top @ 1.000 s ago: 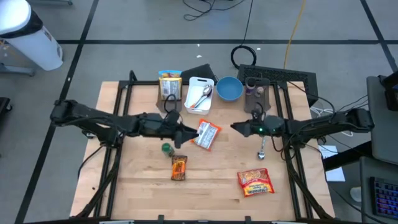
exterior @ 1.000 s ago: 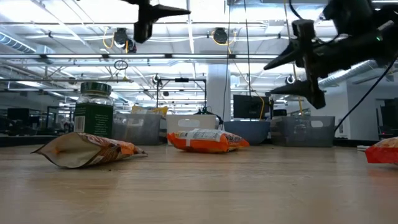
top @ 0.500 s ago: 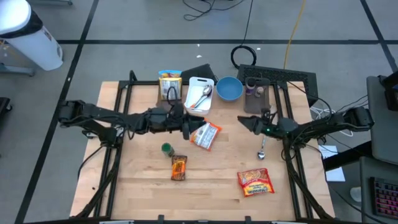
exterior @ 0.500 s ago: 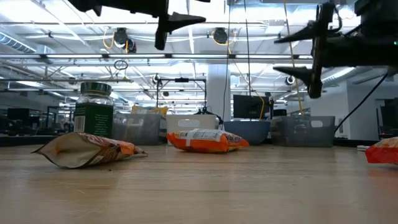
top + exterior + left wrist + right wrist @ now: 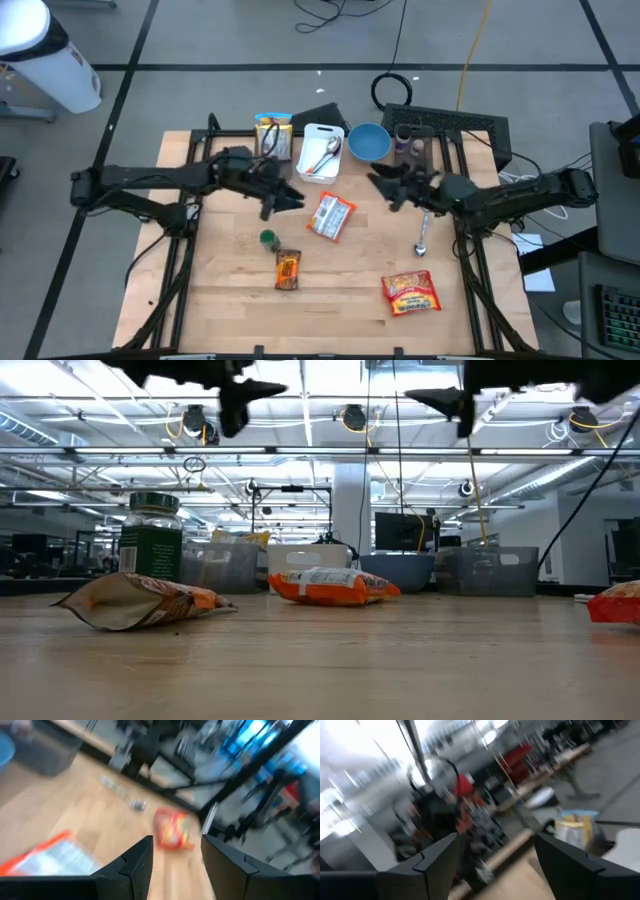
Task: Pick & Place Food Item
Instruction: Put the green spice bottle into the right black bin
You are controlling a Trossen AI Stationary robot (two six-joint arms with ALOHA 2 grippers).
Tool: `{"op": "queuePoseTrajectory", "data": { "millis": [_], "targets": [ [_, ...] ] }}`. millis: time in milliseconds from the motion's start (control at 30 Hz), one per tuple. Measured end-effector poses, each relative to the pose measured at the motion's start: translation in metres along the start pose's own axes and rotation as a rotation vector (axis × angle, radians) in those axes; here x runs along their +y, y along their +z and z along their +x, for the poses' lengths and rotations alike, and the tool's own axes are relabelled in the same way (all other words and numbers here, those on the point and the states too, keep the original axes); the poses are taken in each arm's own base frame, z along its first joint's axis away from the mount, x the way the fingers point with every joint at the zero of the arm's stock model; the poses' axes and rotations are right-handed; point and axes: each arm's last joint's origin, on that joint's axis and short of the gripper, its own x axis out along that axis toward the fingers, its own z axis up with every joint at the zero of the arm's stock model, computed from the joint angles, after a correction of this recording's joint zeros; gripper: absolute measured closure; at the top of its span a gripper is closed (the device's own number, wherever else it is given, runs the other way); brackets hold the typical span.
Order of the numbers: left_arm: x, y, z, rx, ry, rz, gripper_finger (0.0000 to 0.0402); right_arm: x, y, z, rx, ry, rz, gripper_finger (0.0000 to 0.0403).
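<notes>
You are looking at a flat snack packet (image 5: 331, 216) with orange-red ends and a pale printed middle, lying tilted near the centre of the wooden table (image 5: 340, 300), just in front of the white tray (image 5: 318, 153) that is holding a spoon; in the low view the same packet (image 5: 330, 586) is showing as a puffy orange-and-white pouch resting on the boards. The left gripper (image 5: 285, 196) is hanging above the table just to the packet's left, its fingers spread apart with nothing between them, as the left wrist view is showing (image 5: 172, 865). The right gripper (image 5: 385, 186) is hovering to the packet's right, near the blue bowl (image 5: 368, 142), its fingers standing wide and empty. Both wrist views are smearing badly, so you are getting little detail there, and the low view is cutting off both arms at the top edge.
</notes>
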Motion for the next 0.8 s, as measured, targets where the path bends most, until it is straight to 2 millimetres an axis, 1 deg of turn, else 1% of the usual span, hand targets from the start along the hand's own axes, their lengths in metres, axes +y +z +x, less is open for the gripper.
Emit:
{"op": "queuePoseTrajectory", "data": {
  "millis": [100,200,367,500,667,733,800],
  "targets": [
    [-0.006,-0.007,-0.021,0.074,0.064,0.028,0.0227,0.013,-0.002,0.024,0.139,0.002,-0.066,0.0149],
    [-0.013,-0.013,-0.043,0.129,0.096,0.032,0.0227,0.021,-0.014,0.048,0.215,0.042,-0.071,0.0149],
    [-0.027,-0.029,-0.080,0.212,0.153,0.026,0.0227,0.026,-0.044,0.079,0.252,0.064,-0.046,0.0149],
    [-0.037,-0.045,-0.102,0.265,0.230,0.021,0.0227,0.028,-0.072,0.095,0.279,0.094,-0.040,0.0149],
    [-0.047,-0.057,-0.119,0.275,0.281,0.001,0.0227,0.034,-0.100,0.108,0.337,0.105,-0.033,0.0149],
    [-0.051,-0.059,-0.120,0.275,0.274,0.003,0.0227,0.036,-0.111,0.111,0.363,0.103,-0.043,0.0149],
    [-0.055,-0.062,-0.120,0.287,0.261,0.011,0.0227,0.041,-0.117,0.114,0.382,0.108,-0.048,0.0149]
  ]
}}
